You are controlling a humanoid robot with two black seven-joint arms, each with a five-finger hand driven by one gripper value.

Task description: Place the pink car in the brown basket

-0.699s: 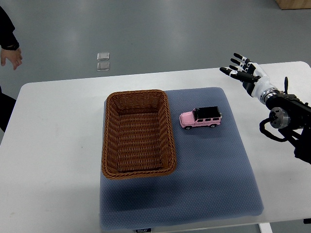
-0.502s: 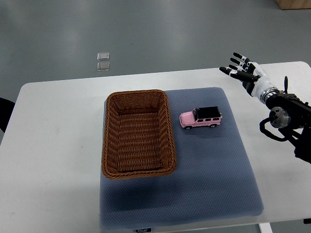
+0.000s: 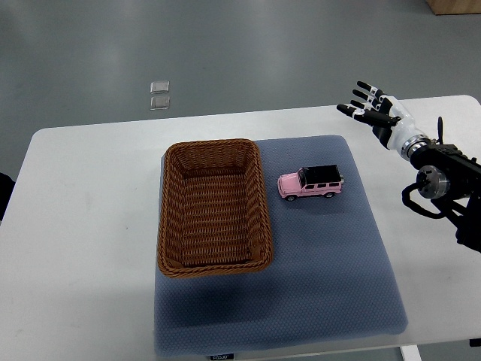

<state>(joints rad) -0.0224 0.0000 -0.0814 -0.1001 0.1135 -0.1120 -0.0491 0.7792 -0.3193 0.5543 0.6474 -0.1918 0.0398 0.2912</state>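
Car (image 3: pixel 310 183) first: pink with a black roof, it sits on its wheels on the blue mat (image 3: pixel 331 263), just beside the basket (image 3: pixel 213 207) on its right and not touching it, nose toward the wicker. The basket is empty, so nothing of the task is done yet. My right hand (image 3: pixel 373 111) hangs over the table's (image 3: pixel 83 226) far right corner, well apart from the car, fingers (image 3: pixel 359 86) spread wide and holding nothing. My left arm is out of view. What has just changed is small. Over the last moment my hand has crept slightly up and to the left, and the fingers are spread just as before; the car and basket have not moved at all. I judge this to be only a slight drift, the hand waiting open where it is and not yet travelling in over the mat toward the car. The other difference lies at the left edge: a person's hand and dark sleeve showed there at the start, then withdrew, and now only a dark sliver remains low on that edge, so that side of the table is no longer crowded.
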